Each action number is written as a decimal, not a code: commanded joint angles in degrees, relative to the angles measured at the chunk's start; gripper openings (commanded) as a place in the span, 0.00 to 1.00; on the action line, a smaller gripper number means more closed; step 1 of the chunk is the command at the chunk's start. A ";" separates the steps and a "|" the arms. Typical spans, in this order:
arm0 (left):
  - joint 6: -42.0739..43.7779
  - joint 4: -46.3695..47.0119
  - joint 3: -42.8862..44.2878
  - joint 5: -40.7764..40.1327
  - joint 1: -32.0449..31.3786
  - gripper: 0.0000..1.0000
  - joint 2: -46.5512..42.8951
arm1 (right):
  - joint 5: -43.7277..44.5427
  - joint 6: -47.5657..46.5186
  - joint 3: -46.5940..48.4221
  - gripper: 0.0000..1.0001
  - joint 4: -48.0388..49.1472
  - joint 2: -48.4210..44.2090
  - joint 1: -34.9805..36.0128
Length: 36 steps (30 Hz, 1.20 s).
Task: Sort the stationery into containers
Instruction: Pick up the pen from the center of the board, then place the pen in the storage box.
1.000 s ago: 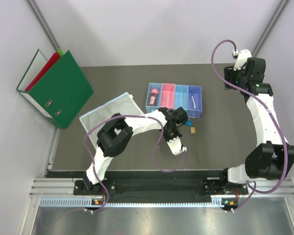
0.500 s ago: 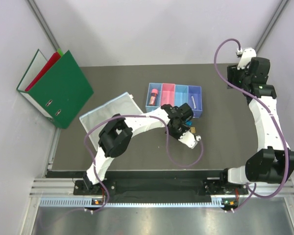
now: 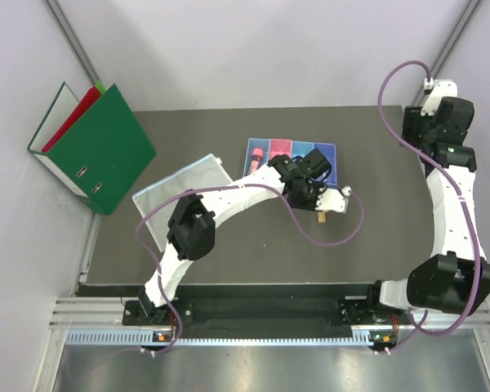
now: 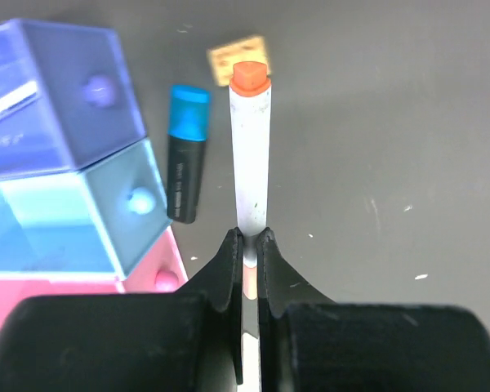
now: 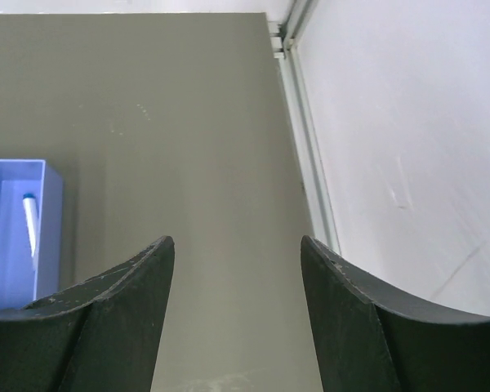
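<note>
My left gripper point(image 4: 249, 237) is shut on a white marker with an orange cap point(image 4: 250, 155) and holds it above the mat, just in front of the containers point(image 3: 269, 147). In the left wrist view the purple bin point(image 4: 49, 90), blue bin point(image 4: 73, 212) and pink bin point(image 4: 147, 282) lie to the left. A black marker with a blue cap point(image 4: 184, 163) lies beside them, and a tiny tan block point(image 4: 238, 57) lies past the marker's tip; it also shows in the top view point(image 3: 321, 218). A pink-capped glue stick point(image 3: 258, 155) sits in the light blue bin. A white pen point(image 5: 30, 222) lies in the purple bin point(image 5: 16, 220). My right gripper point(image 5: 236, 241) is open and empty at the far right.
Green and red ring binders point(image 3: 98, 147) lean at the far left. A clear plastic sleeve point(image 3: 184, 192) lies left of the bins. The table's right rail point(image 5: 306, 139) and the white wall are close to my right gripper.
My left gripper has swung right along the front of the bins with the white marker in it. My right arm has drawn back to the right, toward the wall.
</note>
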 commanded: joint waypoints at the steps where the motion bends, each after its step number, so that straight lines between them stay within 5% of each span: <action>1: -9.27 -4.21 8.22 0.19 0.86 0.00 3.43 | 1.60 0.13 1.07 0.63 2.55 -3.67 -1.08; 25: -33.79 0.17 26.42 -3.58 6.75 0.00 12.93 | 2.92 -1.01 -5.79 0.63 1.84 -8.59 -3.11; 36: -46.97 11.49 26.68 -1.66 7.80 0.00 12.14 | 3.01 0.13 -6.23 0.63 1.40 -8.86 -3.11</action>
